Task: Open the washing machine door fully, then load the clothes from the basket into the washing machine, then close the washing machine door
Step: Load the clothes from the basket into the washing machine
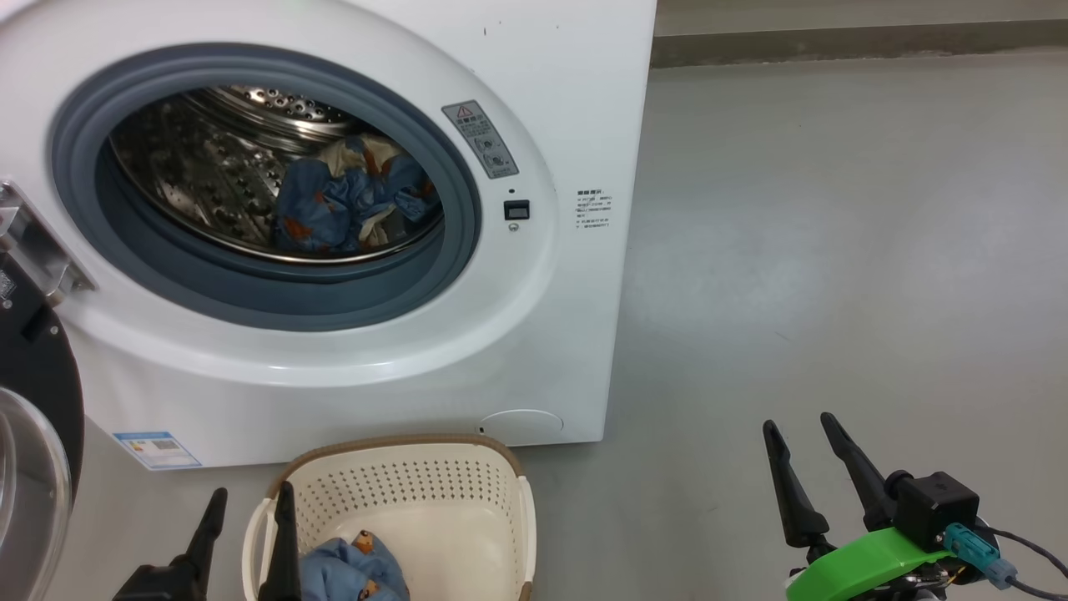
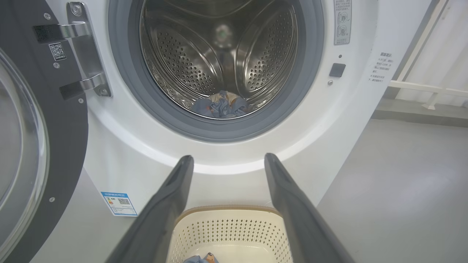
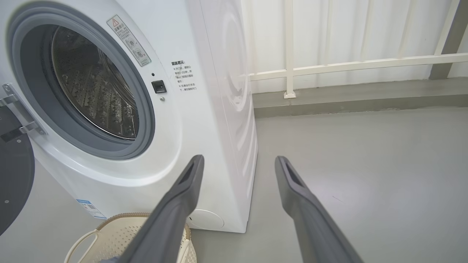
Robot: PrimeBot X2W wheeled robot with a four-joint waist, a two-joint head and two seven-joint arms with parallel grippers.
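The white washing machine (image 1: 534,100) stands open, its black-rimmed door (image 1: 33,392) swung out to the left, also seen as the door (image 2: 44,120) in the left wrist view. Blue printed clothes (image 1: 350,204) lie inside the steel drum, small in the left wrist view (image 2: 221,106). More blue clothes (image 1: 355,568) rest in the cream basket (image 1: 467,484) on the floor before the machine. My left gripper (image 1: 250,505) hovers open at the basket's left rim, empty, with the basket (image 2: 234,226) below its fingers. My right gripper (image 1: 801,426) stands open and empty over bare floor to the right.
Grey floor (image 1: 834,250) spreads to the right of the machine. A white railing (image 3: 347,65) and a low grey kerb (image 3: 358,95) run along the back wall. A blue label sticker (image 1: 157,449) sits low on the machine's front.
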